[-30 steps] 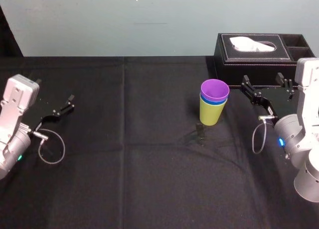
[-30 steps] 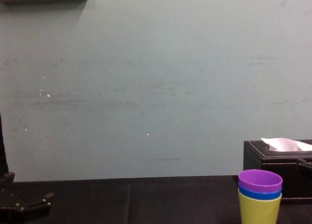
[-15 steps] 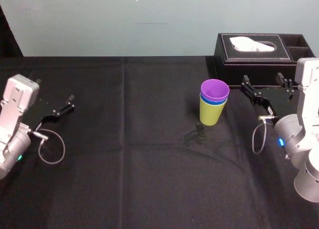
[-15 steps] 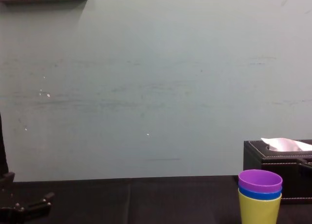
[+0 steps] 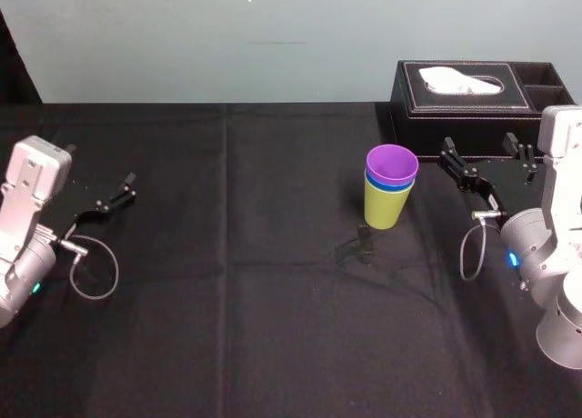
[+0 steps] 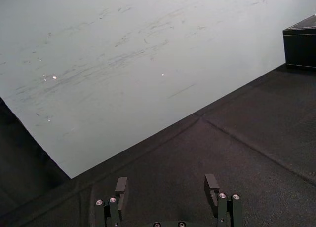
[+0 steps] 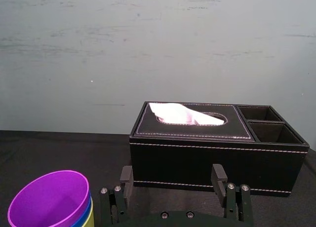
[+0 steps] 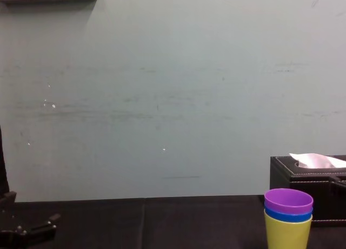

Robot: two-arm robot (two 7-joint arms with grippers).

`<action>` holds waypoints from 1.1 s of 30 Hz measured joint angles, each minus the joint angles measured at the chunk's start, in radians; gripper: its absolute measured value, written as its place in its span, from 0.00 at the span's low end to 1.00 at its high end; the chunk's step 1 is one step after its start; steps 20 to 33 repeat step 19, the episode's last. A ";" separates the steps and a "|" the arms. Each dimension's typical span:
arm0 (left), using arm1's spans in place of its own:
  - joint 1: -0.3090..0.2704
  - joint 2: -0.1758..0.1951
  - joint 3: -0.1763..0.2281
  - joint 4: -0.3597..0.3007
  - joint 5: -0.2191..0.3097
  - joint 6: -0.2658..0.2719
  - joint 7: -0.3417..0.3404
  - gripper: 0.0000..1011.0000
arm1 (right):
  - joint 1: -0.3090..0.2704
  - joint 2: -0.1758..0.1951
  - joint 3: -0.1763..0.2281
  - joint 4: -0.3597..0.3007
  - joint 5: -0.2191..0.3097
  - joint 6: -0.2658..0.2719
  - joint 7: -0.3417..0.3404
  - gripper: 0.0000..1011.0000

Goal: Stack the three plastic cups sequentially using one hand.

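Note:
The three plastic cups stand nested upright right of the table's middle: a purple cup [image 5: 392, 164] inside a blue cup [image 5: 389, 186] inside a yellow-green cup [image 5: 386, 209]. The chest view has the same stack, with purple [image 8: 288, 201] over blue [image 8: 288, 215] over yellow-green [image 8: 287, 234]. My right gripper [image 5: 482, 150] hovers just right of the stack, apart from it, open and holding nothing. In the right wrist view its gripper [image 7: 172, 176] faces the tissue box, with the purple cup [image 7: 49, 200] off to one side. My left gripper [image 5: 98, 164] rests open at the far left.
A black stitched tissue box [image 5: 473, 95] with a white tissue and side compartments stands at the back right, close behind my right gripper. A black cloth [image 5: 227, 300] covers the table. A pale wall [image 8: 162, 97] rises behind it.

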 joint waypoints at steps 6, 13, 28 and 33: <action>0.000 0.000 0.000 0.000 0.000 0.000 0.000 1.00 | 0.000 0.000 0.000 0.000 0.000 0.000 0.000 0.99; 0.000 0.000 0.000 0.000 0.000 0.000 0.000 1.00 | 0.000 0.000 0.000 0.000 0.000 0.000 0.000 0.99; 0.000 0.000 0.000 0.000 0.000 0.000 0.000 1.00 | 0.000 0.000 0.000 0.000 0.000 0.000 0.000 0.99; 0.000 0.000 0.000 0.000 0.000 0.000 0.000 1.00 | 0.000 0.000 0.000 0.000 0.000 0.000 0.000 0.99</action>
